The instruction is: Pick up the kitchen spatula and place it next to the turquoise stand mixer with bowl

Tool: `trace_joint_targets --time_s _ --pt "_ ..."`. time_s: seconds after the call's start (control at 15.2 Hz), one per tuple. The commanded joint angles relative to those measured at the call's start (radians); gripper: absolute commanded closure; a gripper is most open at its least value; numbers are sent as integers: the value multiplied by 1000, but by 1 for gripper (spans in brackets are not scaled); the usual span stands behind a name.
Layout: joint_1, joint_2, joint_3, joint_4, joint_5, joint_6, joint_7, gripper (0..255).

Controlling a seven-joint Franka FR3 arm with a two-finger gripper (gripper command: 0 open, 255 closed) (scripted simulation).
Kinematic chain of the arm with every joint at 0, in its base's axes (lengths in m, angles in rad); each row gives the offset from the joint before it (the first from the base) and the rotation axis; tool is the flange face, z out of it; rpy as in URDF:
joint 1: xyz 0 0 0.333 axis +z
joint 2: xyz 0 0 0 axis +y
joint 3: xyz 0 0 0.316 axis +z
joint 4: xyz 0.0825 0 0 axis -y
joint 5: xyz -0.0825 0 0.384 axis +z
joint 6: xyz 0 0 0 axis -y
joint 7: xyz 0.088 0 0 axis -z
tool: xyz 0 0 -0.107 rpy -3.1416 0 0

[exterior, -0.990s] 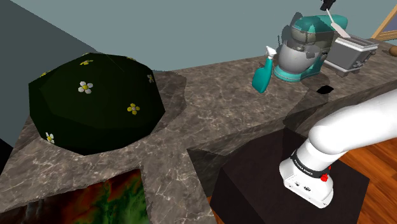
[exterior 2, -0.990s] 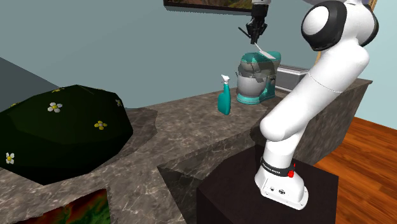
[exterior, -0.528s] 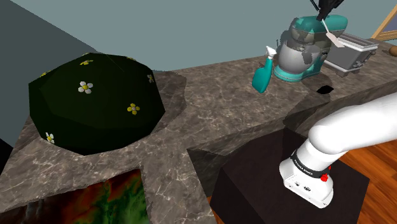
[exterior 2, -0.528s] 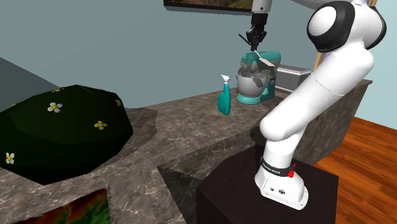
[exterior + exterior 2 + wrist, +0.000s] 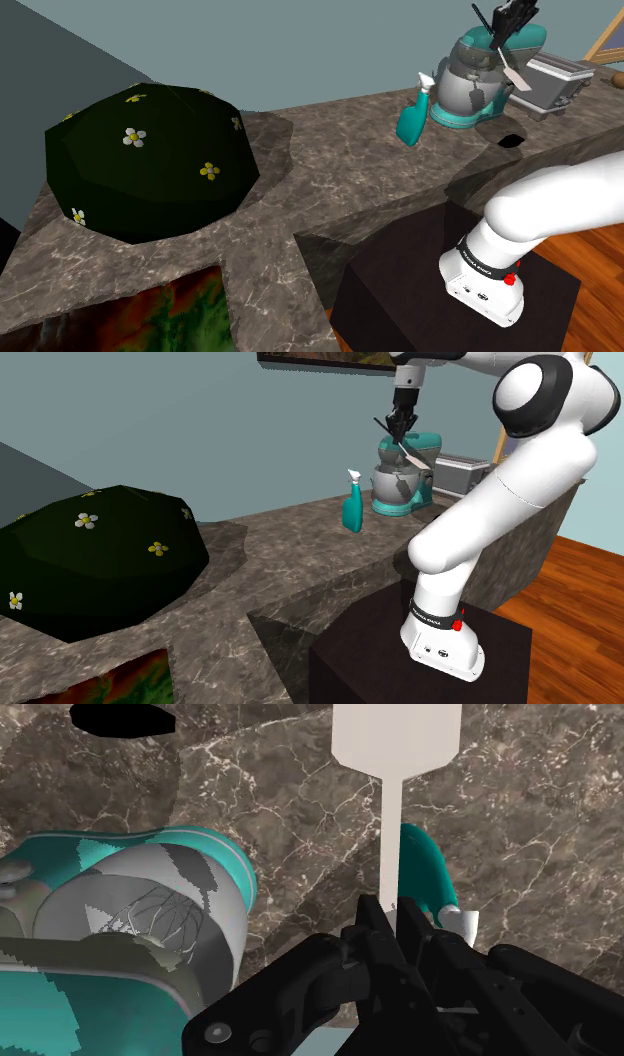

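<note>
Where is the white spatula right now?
The flat white spatula hangs in the air at the shoulder view's upper right, clasped by the black gripper. It is close beside the top of the turquoise stand mixer, above the marbled counter.

You lose the spatula [image 5: 397,764] blade's tip past the wrist view's edge; handle end buried in the tool [image 5: 388,919].

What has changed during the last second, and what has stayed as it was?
The gripper, still shut on the spatula, came down and toward the shoulder view's left, closer to the stand mixer. The stand mixer, spray bottle and toaster stayed put.
</note>
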State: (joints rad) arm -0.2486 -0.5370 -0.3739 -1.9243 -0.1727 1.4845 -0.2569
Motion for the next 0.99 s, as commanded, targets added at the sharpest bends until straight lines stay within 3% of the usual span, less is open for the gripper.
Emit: trace_joint_targets --time_s 0.0,0.92 --pt "-3 -12 -1 -38 -4 27 3 255" --pt "-19 -67 -17 -269 -29 204 16 255"
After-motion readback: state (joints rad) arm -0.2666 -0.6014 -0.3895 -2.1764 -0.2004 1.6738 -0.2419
